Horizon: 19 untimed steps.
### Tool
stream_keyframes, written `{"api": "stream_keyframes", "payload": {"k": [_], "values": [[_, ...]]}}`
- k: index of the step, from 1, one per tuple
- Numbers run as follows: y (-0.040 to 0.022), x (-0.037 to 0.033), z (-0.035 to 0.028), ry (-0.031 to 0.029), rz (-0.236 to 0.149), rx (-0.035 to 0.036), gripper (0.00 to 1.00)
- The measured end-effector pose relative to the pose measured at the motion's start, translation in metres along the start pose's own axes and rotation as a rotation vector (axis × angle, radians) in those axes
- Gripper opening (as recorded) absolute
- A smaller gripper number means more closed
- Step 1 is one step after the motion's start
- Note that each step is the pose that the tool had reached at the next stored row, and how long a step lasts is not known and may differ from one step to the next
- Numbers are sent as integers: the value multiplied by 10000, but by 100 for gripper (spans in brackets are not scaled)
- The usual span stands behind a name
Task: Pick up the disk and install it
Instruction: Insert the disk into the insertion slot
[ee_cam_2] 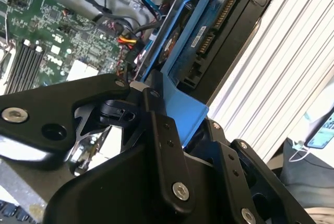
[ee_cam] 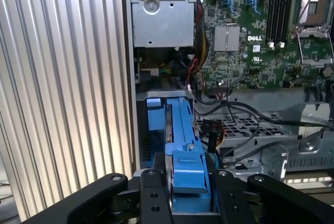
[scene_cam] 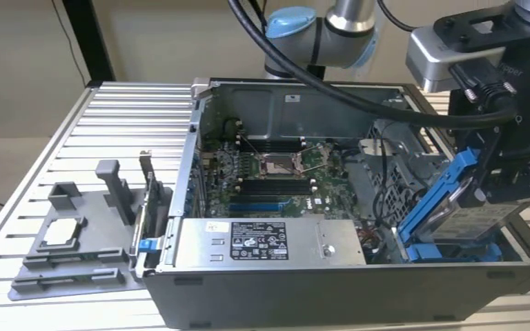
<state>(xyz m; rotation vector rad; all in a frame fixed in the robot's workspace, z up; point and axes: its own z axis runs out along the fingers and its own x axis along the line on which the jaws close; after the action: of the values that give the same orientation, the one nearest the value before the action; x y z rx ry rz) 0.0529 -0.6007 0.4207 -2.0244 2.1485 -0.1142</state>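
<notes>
The disk point(scene_cam: 470, 222) is a silver drive in a blue carrier frame, held tilted on edge above the blue-lined drive bay point(scene_cam: 449, 252) at the near corner of the open computer case point(scene_cam: 339, 293), on the exterior view's right. Its lower end sits at the bay's mouth. My gripper point(scene_cam: 512, 185) is shut on the disk's upper end. In the first wrist view the black fingers point(ee_cam: 154, 198) clamp the blue carrier point(ee_cam: 185, 151) from both sides. In the second wrist view the disk point(ee_cam_2: 209, 31) shows its connector edge beyond the gripper point(ee_cam_2: 192, 130).
A grey power-supply box point(scene_cam: 275, 241) lies beside the bay, with the motherboard point(scene_cam: 275, 172) behind it and loose cables point(ee_cam: 235, 114) near the bay. A grey fixture point(scene_cam: 90, 269) holding a small silver chip point(scene_cam: 60, 231) stands on the slatted table point(scene_cam: 127, 124) at the exterior view's left.
</notes>
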Motion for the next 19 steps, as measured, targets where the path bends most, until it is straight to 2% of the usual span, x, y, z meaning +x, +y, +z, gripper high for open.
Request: {"api": "stream_keyframes", "payload": {"k": [19], "values": [[66,17,215,1,6,0,0]]}}
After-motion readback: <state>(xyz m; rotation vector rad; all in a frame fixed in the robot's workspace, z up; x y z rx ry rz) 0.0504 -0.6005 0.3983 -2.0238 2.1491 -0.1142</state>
